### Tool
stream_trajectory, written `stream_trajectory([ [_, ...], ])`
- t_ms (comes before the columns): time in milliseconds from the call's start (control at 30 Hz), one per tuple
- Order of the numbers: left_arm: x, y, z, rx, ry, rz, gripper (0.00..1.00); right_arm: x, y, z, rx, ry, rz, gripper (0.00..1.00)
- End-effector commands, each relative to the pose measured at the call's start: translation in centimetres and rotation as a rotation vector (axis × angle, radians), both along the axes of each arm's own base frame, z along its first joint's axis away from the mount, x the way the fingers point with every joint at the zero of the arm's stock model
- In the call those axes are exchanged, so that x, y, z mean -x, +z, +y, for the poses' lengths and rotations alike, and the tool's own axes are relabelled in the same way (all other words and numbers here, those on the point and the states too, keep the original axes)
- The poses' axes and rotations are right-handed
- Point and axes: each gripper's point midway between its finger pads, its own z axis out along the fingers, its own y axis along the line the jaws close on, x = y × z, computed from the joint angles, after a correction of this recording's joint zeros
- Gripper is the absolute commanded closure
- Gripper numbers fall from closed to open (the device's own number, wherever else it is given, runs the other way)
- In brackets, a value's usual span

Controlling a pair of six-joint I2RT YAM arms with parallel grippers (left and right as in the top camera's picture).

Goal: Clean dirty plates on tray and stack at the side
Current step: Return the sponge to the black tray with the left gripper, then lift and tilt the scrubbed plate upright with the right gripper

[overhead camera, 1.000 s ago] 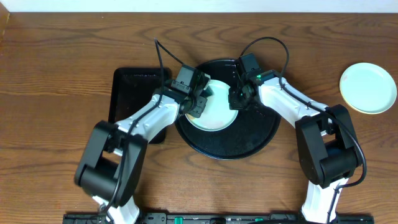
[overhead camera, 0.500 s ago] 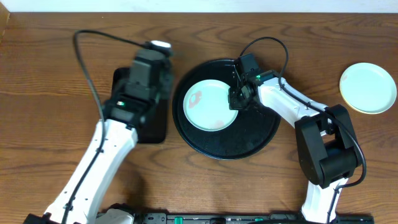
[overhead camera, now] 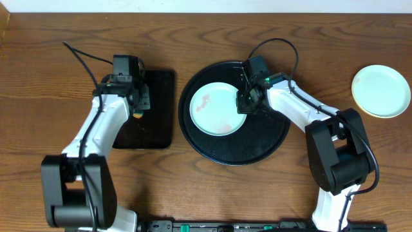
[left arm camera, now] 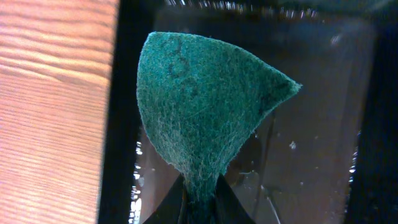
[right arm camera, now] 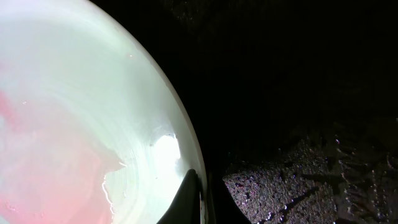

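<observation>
Left wrist view gives me what overhead hides: my left tool (left arm camera: pixel 199 202) is clamped on a green scouring pad (left arm camera: pixel 199 106), over the rectangular tray (overhead camera: pixel 161 129). In the right wrist view the right tool (right arm camera: pixel 200 193) is closed tight, tips at the rim of the mint plate (right arm camera: pixel 93 124), which has a red smear (right arm camera: pixel 43 162) inside and sits on the round black tray (overhead camera: pixel 264 145). Overhead I count two trays and two plates in plain sight — the second plate (overhead camera: pixel 381 90) sits at the counter's (overhead camera: pixel 64 38) right edge.

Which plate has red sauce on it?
The mint-white plate on the round black tray, its rim pinched by the right gripper. The plate by the right table edge looks clean.
</observation>
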Motion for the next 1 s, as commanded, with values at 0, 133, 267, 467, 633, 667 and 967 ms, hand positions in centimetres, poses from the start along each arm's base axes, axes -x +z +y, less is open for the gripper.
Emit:
stream_trajectory([
  [0, 0.3, -0.7, -0.5, 0.028, 0.001, 0.021, 0.88, 1.8, -2.5, -0.1, 0.041, 0.029, 0.068, 0.99],
  [133, 0.3, -0.7, -1.3, 0.073, -0.012, 0.021, 0.60, 1.7, -2.5, -0.1, 0.041, 0.029, 0.068, 0.99],
  [267, 0.3, 0.2, -2.2, 0.130, -0.016, -0.002, 0.52, 1.8, -2.4, -0.1, 0.041, 0.029, 0.068, 0.99],
  [467, 0.2, 6.0, -3.5, 0.203, -0.057, -0.155, 0.50, 1.4, -0.5, 0.0, 0.025, 0.028, 0.032, 0.99],
  [633, 1.7, 12.5, -3.5, 0.211, -0.059, -0.323, 0.42, 0.2, 4.0, -0.7, 0.042, 0.008, -0.091, 0.99],
  [667, 2.1, 13.6, -3.5, 0.211, -0.062, -0.350, 0.40, -0.1, 5.1, -1.1, 0.059, -0.002, -0.122, 0.99],
  [967, 6.6, 20.2, -3.3, 0.211, -0.080, -0.526, 0.31, -0.5, 15.7, -6.9, 0.259, -0.126, -0.411, 0.99],
])
